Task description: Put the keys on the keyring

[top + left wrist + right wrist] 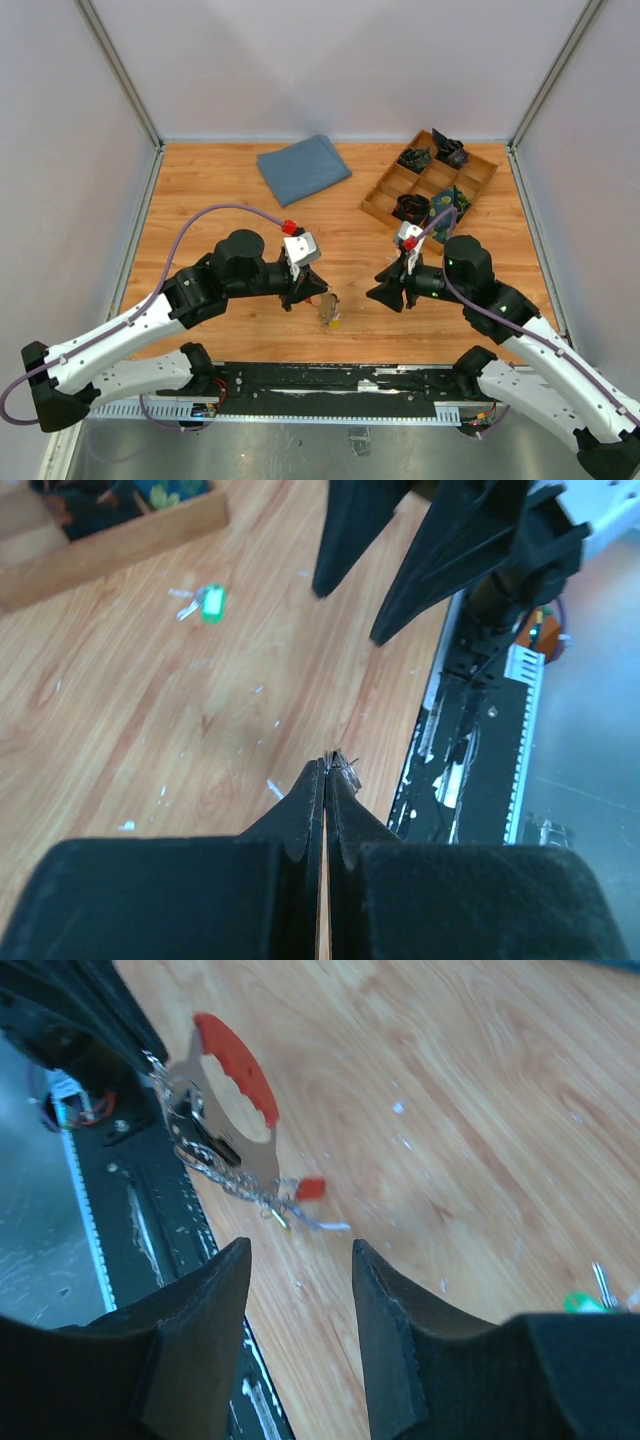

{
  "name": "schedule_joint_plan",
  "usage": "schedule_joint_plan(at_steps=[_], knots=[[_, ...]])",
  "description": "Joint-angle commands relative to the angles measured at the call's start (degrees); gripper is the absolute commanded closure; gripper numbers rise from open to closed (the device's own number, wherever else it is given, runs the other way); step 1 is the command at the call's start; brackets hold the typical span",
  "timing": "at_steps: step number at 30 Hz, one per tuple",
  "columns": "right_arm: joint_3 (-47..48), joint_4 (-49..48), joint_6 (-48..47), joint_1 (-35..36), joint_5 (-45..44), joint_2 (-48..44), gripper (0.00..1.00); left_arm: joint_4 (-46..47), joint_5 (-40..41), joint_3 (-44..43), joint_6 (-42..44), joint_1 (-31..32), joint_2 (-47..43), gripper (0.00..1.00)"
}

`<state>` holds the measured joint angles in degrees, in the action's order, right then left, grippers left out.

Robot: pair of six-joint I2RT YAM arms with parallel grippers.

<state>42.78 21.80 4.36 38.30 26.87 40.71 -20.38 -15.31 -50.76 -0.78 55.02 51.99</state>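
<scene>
top external view: a wooden bench (200, 190) with two black arms reaching in from its near edge. the left gripper (318, 296) and the right gripper (385, 298) face each other, close but apart, near the middle of the near edge. the keyring (328, 303) hangs from the left gripper's tip well above the wood, with the keys (331, 316) bunched under it. a folded blue cloth (303, 167) lies by the far edge, left of centre. a wooden divided tray (381, 208) holding dark items sits toward the far right corner.

left wrist view: the left gripper (327, 765) has its two fingers pressed tight together, a scrap of silver metal pinched at the very tip. the open prongs of the right gripper (350, 615) point in from the top. a key with a green tag (210, 603) lies flat on the bench, near the tray (120, 542).

right wrist view: the right gripper (300, 1250) has its jaws spread wide, holding nothing. beyond them the keyring (240, 1065) hangs upright from the left gripper: a bright red curved bar on a silver clip. thin silver keys (250, 1192) and a length of chain dangle from its lower end, with a small red tab (310, 1188) beside them. the green tag (578, 1302) shows at the lower right.
</scene>
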Motion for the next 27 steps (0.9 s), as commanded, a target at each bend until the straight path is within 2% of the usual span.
schedule_joint_plan(at_steps=[1, 4, 8, 14, 21, 27], knots=[[-4.1, -17.1, 0.3, -0.4, 14.1, -1.8, 0.56, 5.8, -9.0, -2.2, 5.0, -0.2, -2.4, 0.99], [-6.2, -22.6, -0.2, 1.6, 15.6, -3.4, 0.6, 6.9, -12.2, -2.6, 6.7, -0.2, -2.9, 0.99], [-8.5, -26.6, -6.7, 7.9, 13.7, -6.4, 0.63, 7.6, -15.0, -3.4, 8.3, -0.2, -2.5, 0.99], [-11.1, -25.7, -16.7, 16.1, 7.5, -10.4, 0.65, 7.2, -16.2, -4.9, 8.9, -0.2, -2.3, 0.99], [-10.6, -24.4, -19.5, 18.7, 6.5, -10.5, 0.69, 7.3, -17.2, -6.1, 8.7, -0.2, -2.2, 0.99], [-10.1, -25.2, -20.4, 19.0, 5.8, -9.2, 0.61, 7.8, -17.5, -6.5, 8.2, -0.2, -2.1, 0.99]])
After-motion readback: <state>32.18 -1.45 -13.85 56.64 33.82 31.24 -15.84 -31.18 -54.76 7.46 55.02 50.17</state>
